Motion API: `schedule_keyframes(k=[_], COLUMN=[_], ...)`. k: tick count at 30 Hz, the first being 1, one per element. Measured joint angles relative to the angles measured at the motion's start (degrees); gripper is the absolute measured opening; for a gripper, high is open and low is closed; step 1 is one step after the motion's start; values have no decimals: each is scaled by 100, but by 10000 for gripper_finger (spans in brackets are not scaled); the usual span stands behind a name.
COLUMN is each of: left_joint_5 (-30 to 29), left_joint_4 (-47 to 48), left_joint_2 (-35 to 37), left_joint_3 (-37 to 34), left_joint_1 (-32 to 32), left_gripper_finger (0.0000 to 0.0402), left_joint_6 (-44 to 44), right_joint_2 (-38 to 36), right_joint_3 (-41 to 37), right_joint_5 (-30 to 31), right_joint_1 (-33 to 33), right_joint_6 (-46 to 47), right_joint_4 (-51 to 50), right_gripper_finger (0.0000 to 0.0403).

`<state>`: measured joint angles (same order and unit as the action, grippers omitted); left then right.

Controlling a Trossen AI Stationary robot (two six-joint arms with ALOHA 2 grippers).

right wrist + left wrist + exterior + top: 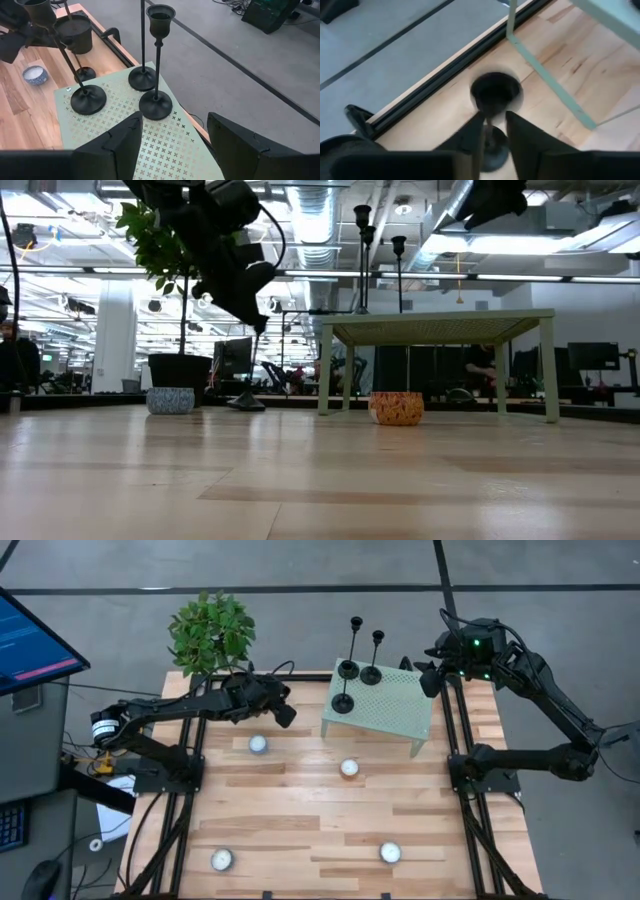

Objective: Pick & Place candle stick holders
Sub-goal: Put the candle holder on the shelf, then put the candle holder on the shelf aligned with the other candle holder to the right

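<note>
One camera looks straight down on my whole tabletop [330, 810]; another sits level at its surface, facing the room. My wrist cameras peer close past my fingers [120, 145]. All four share the green perforated stand [385, 700].

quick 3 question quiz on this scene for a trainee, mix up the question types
1. How many candlesticks stand on the green table?
2. True or false: the right gripper is holding a candlestick.
3. What is the left gripper working at?
A. a tealight
B. the plant pot
C. the lone candlestick on the wooden tabletop

Key
1. Three.
2. False: it is open and empty, beside the green table's far corner.
3. C.
</note>
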<state>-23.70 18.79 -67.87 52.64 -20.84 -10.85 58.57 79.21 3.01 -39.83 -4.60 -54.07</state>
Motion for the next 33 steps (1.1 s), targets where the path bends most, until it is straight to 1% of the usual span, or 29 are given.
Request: schedule_keyframes(k=[2,7,15,18,20,22,27,31,33], left_joint_5=[135,191,211,448,677,758,846,832,611], left_joint_4=[-23,-197,-227,-374,-560,-601,-586,-518,-512], left_joint_2=[63,238,589,781,958,1109,1241,1120,1107], left_joint_3=[0,6,9,7,7,11,11,-48,-238], left_joint_1=[-2,41,37,89,171,263,291,291,289], left_gripper_finger=[51,6,6,14,30,55,140,211,239], left_joint_6=[5,50,13,91,430,749,1473,1497,1488], right_joint_2=[0,-9,-57,-57,-57,-57,-57,-57,-57], right_joint_3=[0,1,-1,-1,-1,1,1,1,0], right_joint_5=[-2,-2,-20,-20,-20,-18,-22,-22,-22], right_joint_1=[0,0,13,40,84,129,212,238,238], right_joint_6=[0,0,9,11,11,11,11,-14,-51], right_joint_4=[-36,-124,-124,-124,-124,-124,-124,-126,-141], right_gripper_finger=[205,193,183,182,183,184,187,186,185])
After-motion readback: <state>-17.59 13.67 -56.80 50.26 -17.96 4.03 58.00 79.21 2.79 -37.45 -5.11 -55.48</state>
